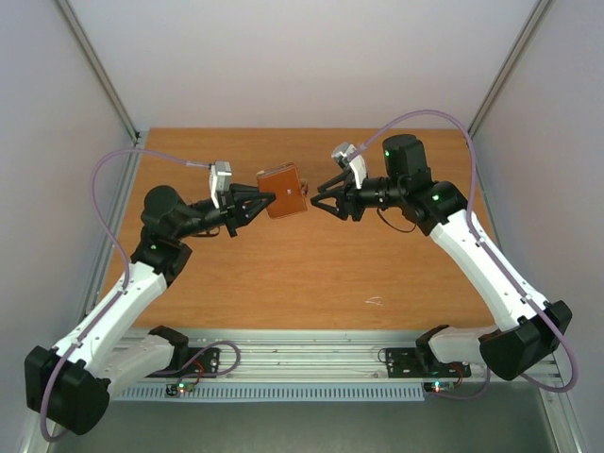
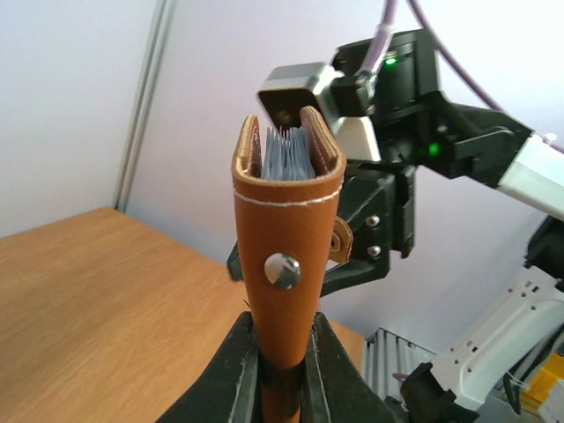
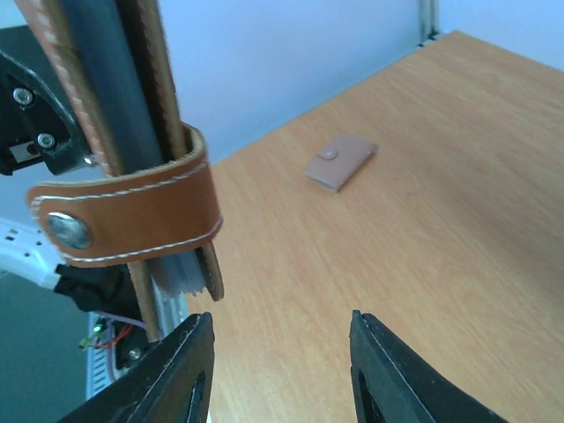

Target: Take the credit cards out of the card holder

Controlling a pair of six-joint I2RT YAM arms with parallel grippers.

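Left gripper (image 1: 267, 200) is clamped on the holder (image 1: 283, 192) by its near end (strap (image 3: 132, 216) wrapped round it), in the air. Right gripper (image 1: 317, 195) gapes just beyond it, not touching.

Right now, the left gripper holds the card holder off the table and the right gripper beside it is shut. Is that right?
No: the right gripper is open, as the right wrist view shows. The left gripper does hold the card holder off the table.
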